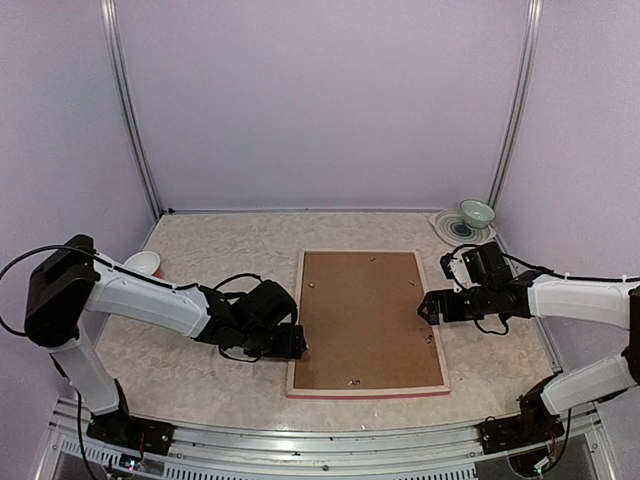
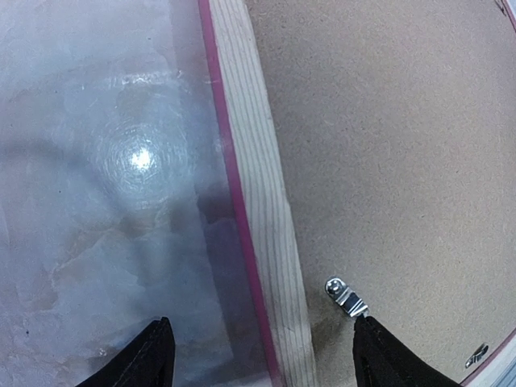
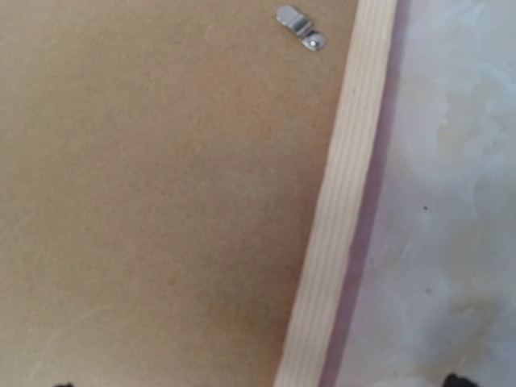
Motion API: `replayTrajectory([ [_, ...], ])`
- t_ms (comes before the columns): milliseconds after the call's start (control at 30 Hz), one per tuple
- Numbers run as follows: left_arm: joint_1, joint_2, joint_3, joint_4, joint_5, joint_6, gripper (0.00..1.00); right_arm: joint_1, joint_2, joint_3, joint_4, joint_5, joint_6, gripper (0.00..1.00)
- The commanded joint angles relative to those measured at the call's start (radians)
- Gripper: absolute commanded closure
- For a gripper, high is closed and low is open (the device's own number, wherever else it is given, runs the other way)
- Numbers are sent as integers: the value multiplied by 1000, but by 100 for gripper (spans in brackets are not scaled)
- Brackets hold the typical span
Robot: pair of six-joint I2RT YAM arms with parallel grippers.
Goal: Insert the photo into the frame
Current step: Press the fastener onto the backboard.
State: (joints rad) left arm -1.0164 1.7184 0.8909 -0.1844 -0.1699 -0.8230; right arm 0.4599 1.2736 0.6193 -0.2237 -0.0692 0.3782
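The frame (image 1: 297,290) lies face down in the middle of the table, pale wood rails up and a pink edge showing at the front. A brown backing board (image 1: 365,315) fills it. The photo is hidden. My left gripper (image 1: 297,342) sits low at the frame's left rail (image 2: 258,201). It is open (image 2: 266,359), with one finger over the table and the other over the board beside a metal clip (image 2: 347,297). My right gripper (image 1: 428,308) is at the right rail (image 3: 339,226), open wide (image 3: 256,384), and only its fingertips show at the bottom corners.
A white bowl (image 1: 145,263) stands at the left behind my left arm. A pale green bowl (image 1: 476,212) sits on a patterned plate (image 1: 448,228) at the back right corner. Small metal clips (image 3: 300,26) dot the board's edges. Purple walls enclose the table.
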Motion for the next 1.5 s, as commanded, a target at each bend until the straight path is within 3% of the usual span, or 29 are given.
replayTrajectory([
  [0,-7,21,16,-9,-14,-7,24,8,-5,-7,24,-9,-12,1],
  [600,-6,56,32,-6,13,-12,25,8,-5,-12,24,-8,-13,1],
  [1467,-37,127,94,-134,-47,-19,32,8,-3,-9,26,-17,-18,1],
])
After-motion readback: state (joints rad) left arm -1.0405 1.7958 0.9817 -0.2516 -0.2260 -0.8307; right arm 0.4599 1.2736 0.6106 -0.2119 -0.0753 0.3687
